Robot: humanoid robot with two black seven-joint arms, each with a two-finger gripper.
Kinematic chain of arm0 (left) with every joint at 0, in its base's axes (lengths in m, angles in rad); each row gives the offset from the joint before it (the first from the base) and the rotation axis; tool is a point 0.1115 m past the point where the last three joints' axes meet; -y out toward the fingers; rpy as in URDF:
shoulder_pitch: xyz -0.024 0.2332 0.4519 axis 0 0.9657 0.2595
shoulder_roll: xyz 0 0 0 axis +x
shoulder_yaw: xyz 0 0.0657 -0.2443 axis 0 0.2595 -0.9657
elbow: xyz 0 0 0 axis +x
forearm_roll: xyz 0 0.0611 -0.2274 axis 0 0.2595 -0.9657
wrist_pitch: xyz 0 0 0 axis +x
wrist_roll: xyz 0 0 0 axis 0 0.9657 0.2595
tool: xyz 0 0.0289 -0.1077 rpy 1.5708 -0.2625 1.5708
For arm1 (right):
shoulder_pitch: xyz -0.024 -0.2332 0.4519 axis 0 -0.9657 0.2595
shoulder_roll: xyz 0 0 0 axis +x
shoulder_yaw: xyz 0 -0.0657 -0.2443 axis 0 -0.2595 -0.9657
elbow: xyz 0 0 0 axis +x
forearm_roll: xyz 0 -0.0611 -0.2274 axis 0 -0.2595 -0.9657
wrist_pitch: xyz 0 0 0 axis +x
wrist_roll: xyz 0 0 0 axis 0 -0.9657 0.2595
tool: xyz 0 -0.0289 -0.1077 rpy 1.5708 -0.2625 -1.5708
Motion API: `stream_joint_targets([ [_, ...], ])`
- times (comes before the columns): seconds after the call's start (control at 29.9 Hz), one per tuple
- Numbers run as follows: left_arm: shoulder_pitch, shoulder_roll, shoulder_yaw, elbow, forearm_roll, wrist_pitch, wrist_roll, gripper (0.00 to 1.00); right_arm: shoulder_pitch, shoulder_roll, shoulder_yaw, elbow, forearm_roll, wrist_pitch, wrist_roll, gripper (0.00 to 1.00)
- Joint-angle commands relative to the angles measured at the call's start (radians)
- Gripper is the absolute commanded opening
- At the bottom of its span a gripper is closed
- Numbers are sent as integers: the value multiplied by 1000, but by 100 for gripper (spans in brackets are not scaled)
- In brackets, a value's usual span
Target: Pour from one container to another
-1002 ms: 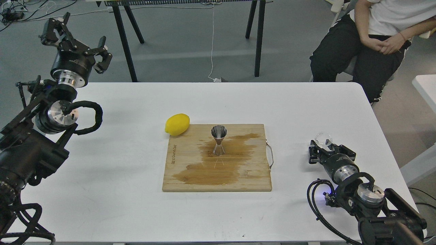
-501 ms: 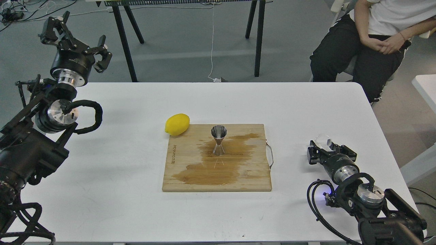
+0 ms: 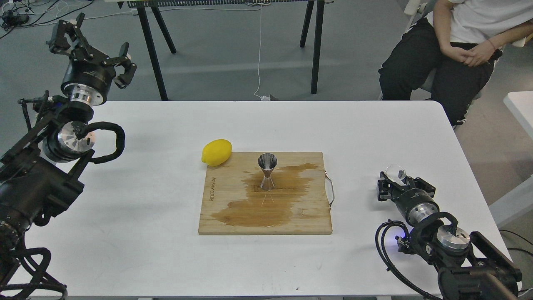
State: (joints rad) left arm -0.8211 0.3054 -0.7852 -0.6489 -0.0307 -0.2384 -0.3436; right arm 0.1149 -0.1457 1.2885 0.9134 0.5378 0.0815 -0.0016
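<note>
Two containers: glass cup (image 3: 395, 172); jigger (image 3: 267, 171).

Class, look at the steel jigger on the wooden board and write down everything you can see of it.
The jigger is a small, shiny metal measure shaped like an hourglass: two cones joined at a narrow waist. It stands upright with its open mouth facing up, its lower cone resting on the wooden cutting board, near the board's middle and towards the far edge. It stands in a dark wet patch that spreads across the wood. Nothing else touches it; neither gripper is near. Whether it holds liquid cannot be seen.
</note>
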Motion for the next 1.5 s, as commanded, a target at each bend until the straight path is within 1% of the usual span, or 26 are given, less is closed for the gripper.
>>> stream_joint_targets([
  [0.0, 0, 0, 0, 0, 0, -1, 0, 100, 3, 0, 0, -1, -1, -5, 2, 57],
  [0.03, 0, 0, 0, 0, 0, -1, 0, 100, 3, 0, 0, -1, -1, -6, 2, 61],
  [0.1, -1, 0, 0, 0, 0, -1, 0, 100, 3, 0, 0, -2, -1, -6, 2, 67],
  [0.13, 0, 0, 0, 0, 0, 1, 0, 100, 2, 0, 0, -2, -1, -6, 3, 79],
  [0.17, -1, 0, 0, 0, 0, -1, 0, 100, 2, 0, 0, -2, -1, -8, 3, 96],
  [0.53, -1, -2, 0, 0, 0, 1, 0, 100, 5, -3, 0, 10, -1, 9, 3, 97],
  [0.63, -1, 0, 0, 0, 0, 1, 0, 100, 19, -11, -5, 19, -7, 46, 2, 97],
  [0.83, -1, 1, 0, 0, 0, -1, 2, 100, 101, -113, -17, 97, -33, 145, 5, 98],
  [1.07, 0, -5, 0, 0, -2, -6, 3, 100, 302, -207, -18, 79, -246, 172, 6, 99],
  [1.1, 0, -6, 0, 0, -2, -6, 2, 100, 327, -216, -18, 67, -280, 185, 12, 100],
  [1.24, 2, -12, 0, 0, -2, -9, 2, 100, 432, -232, -18, -63, -415, 299, 103, 100],
  [1.3, 2, -12, 0, 0, -2, -9, 2, 100, 474, -232, -21, -126, -468, 346, 132, 100],
  [1.37, 0, -14, 0, 0, -2, -9, 2, 100, 496, -232, -32, -165, -501, 356, 140, 100],
  [1.47, 2, -15, 0, 0, -2, -9, 2, 100, 514, -232, -76, -209, -507, 356, 140, 100],
])
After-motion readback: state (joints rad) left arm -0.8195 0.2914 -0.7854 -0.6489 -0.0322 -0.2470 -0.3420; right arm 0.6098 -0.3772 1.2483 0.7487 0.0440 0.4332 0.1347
